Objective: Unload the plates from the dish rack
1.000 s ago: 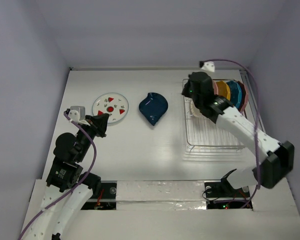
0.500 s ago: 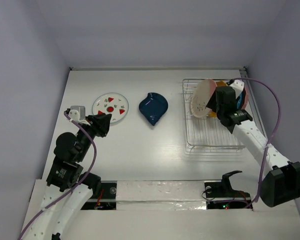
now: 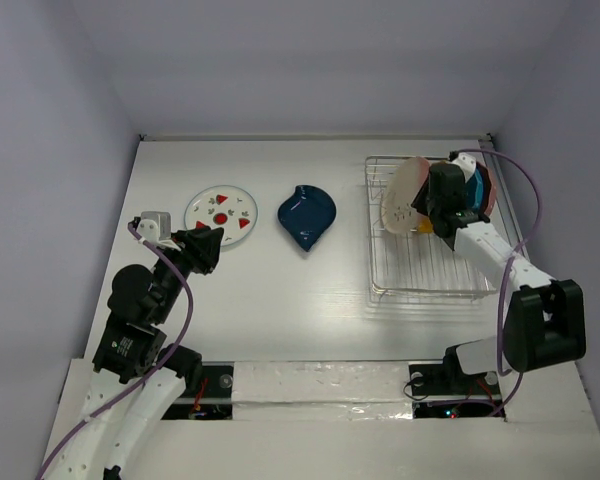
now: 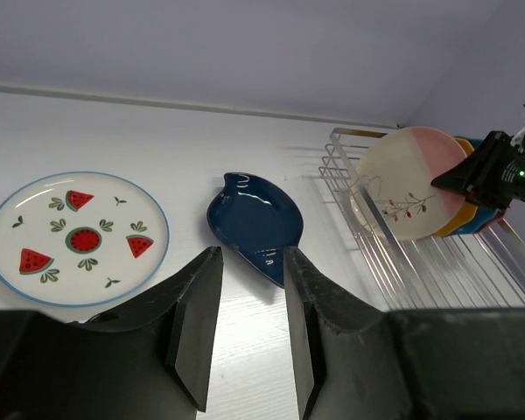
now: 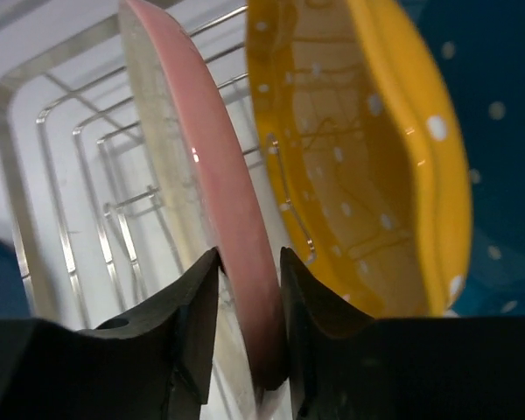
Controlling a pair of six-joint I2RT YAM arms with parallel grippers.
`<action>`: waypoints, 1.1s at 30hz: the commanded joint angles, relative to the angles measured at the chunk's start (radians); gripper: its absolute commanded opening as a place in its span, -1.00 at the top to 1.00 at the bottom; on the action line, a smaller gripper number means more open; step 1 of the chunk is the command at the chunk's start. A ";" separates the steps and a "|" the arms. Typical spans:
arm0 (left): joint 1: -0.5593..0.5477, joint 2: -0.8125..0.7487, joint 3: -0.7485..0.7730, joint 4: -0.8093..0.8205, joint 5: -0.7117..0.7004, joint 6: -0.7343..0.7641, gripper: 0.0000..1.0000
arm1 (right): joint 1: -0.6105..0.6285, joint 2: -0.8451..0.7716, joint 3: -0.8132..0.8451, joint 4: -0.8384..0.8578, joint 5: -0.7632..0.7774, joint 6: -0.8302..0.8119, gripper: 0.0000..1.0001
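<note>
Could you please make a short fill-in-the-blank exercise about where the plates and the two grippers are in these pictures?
1. Flat on the table lie ___ dishes: the watermelon plate and the navy dish.
2. The right gripper is closed on the ___ of the cream-and-pink plate.
3. Right behind it in the dish rack stands the yellow plate, speckled with ___ dots.
4. The left gripper is open and holds ___.

Missing words: two; rim; white; nothing

The right gripper (image 3: pixel 427 207) sits against the cream-and-pink plate (image 3: pixel 401 195) standing in the dish rack (image 3: pixel 420 285).
</note>
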 commanded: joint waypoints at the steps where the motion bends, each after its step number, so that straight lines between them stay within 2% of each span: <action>1: 0.004 0.007 0.036 0.041 0.003 0.004 0.37 | -0.006 -0.029 0.046 0.060 0.023 -0.027 0.44; 3: 0.004 0.007 0.036 0.044 0.006 0.004 0.37 | -0.006 -0.049 0.053 0.039 0.026 -0.058 0.58; 5: 0.004 0.007 0.035 0.046 0.009 0.006 0.36 | -0.006 -0.059 0.099 -0.041 0.015 -0.089 0.61; 6: 0.004 0.008 0.034 0.046 0.009 0.006 0.36 | -0.006 -0.066 0.116 -0.061 0.014 -0.096 0.74; 11: 0.004 0.007 0.034 0.046 0.012 0.006 0.36 | -0.006 -0.121 0.170 -0.115 0.014 -0.160 1.00; 18: 0.004 0.004 0.034 0.046 0.010 0.002 0.35 | 0.003 -0.178 0.248 -0.153 -0.009 -0.176 1.00; 24: 0.004 0.007 0.034 0.046 0.006 0.001 0.34 | 0.012 -0.291 0.312 -0.184 -0.061 -0.161 1.00; 29: 0.004 0.010 0.034 0.046 0.006 0.001 0.34 | 0.043 -0.352 0.331 -0.147 -0.195 -0.110 1.00; 33: 0.004 0.013 0.034 0.049 0.009 0.001 0.33 | 0.118 -0.301 0.334 -0.074 -0.273 -0.052 1.00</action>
